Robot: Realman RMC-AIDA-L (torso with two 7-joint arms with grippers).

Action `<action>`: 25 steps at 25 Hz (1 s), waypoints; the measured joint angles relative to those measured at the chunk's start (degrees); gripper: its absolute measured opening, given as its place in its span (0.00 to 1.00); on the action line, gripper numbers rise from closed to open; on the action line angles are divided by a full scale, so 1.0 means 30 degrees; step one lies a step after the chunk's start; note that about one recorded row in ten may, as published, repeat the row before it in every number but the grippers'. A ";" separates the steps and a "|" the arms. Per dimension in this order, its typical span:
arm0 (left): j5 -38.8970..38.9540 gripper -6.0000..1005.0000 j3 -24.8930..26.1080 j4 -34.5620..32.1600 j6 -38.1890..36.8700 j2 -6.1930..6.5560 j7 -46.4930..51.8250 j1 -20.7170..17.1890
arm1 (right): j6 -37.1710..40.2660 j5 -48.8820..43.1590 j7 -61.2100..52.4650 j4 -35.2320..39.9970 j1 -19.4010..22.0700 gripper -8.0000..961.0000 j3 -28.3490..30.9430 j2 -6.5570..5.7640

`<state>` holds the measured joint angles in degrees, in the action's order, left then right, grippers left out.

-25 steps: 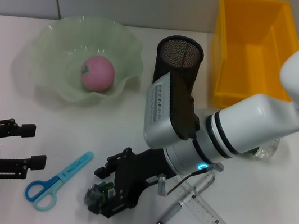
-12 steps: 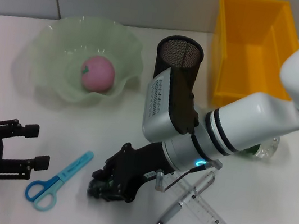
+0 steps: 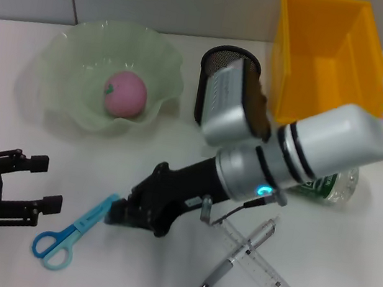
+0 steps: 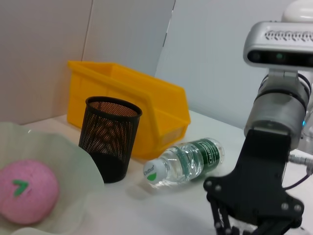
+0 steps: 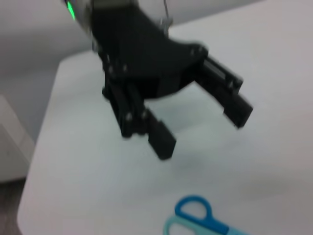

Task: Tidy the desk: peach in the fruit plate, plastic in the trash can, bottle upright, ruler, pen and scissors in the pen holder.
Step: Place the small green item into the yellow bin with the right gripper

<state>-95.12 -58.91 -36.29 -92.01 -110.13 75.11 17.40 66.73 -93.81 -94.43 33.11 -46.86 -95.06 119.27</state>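
Note:
The pink peach (image 3: 125,94) lies in the green fruit plate (image 3: 59,104). My right gripper (image 3: 116,214) hovers low over the table beside the blue scissors (image 3: 72,231), its fingers drawn together; the plastic is hidden in them. My left gripper (image 3: 47,182) stands open at the near left, empty, and shows in the right wrist view as the left gripper (image 5: 203,127) above the scissors (image 5: 195,223). The bottle (image 4: 188,160) lies on its side near the black mesh pen holder (image 4: 110,137). A pen (image 3: 235,258) rests across the clear ruler (image 3: 269,276).
The yellow bin (image 3: 322,55) stands at the back right behind the pen holder (image 3: 213,74). My right forearm (image 3: 299,157) stretches across the middle and covers part of the bottle (image 3: 334,188).
My right gripper closed on the plastic, lifted it and swung left and away from the near edge; the spot where it lay is bare. The left gripper hardly moved.

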 joint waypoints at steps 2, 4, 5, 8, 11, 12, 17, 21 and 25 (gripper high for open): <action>-0.0006 0.81 0.0207 0.0000 -0.0014 -0.0001 0.0000 -0.0006 | 0.0502 -0.0026 -0.0083 -0.0021 0.0047 0.10 0.0760 -0.0042; 0.0007 0.81 0.0280 -0.0001 -0.0032 0.0004 0.0000 -0.0030 | 0.0736 -0.0079 -0.0218 -0.0025 0.0198 0.06 0.1209 -0.0114; 0.0029 0.81 0.0289 0.0000 -0.0044 0.0007 0.0000 -0.0037 | 0.0801 -0.0091 -0.0254 -0.0001 0.0310 0.05 0.1383 -0.0157; 0.0053 0.81 0.0309 -0.0001 -0.0066 0.0017 0.0001 -0.0050 | 0.1163 -0.0119 -0.0291 0.0151 0.0727 0.03 0.2200 -0.0322; 0.0029 0.81 0.0309 -0.0001 -0.0160 -0.0014 0.0032 -0.0018 | 0.1937 -0.0130 -0.0273 0.0294 0.1258 0.01 0.3876 -0.0567; 0.0017 0.81 0.0309 -0.0001 -0.0199 -0.0041 0.0033 -0.0006 | 0.2193 -0.0131 -0.0188 0.0379 0.1467 0.01 0.4581 -0.0619; 0.0000 0.81 0.0305 -0.0002 -0.0235 -0.0218 0.0008 0.0001 | 0.3331 -0.0054 0.0454 0.1444 0.2971 0.01 0.8101 -0.0687; -0.0023 0.81 0.0142 -0.0002 -0.0266 -0.0553 0.0007 0.0040 | 0.4253 0.0035 0.1439 0.1958 0.3873 0.01 1.1232 -0.0379; -0.0024 0.81 0.0119 -0.0002 -0.0269 -0.0774 0.0007 0.0057 | 0.4674 0.0458 0.2622 0.1852 0.4295 0.01 1.3841 -0.0105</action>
<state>-95.19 -58.56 -36.30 -92.82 -112.45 75.13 17.57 80.75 -92.44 -86.56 38.67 -33.98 -53.54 118.95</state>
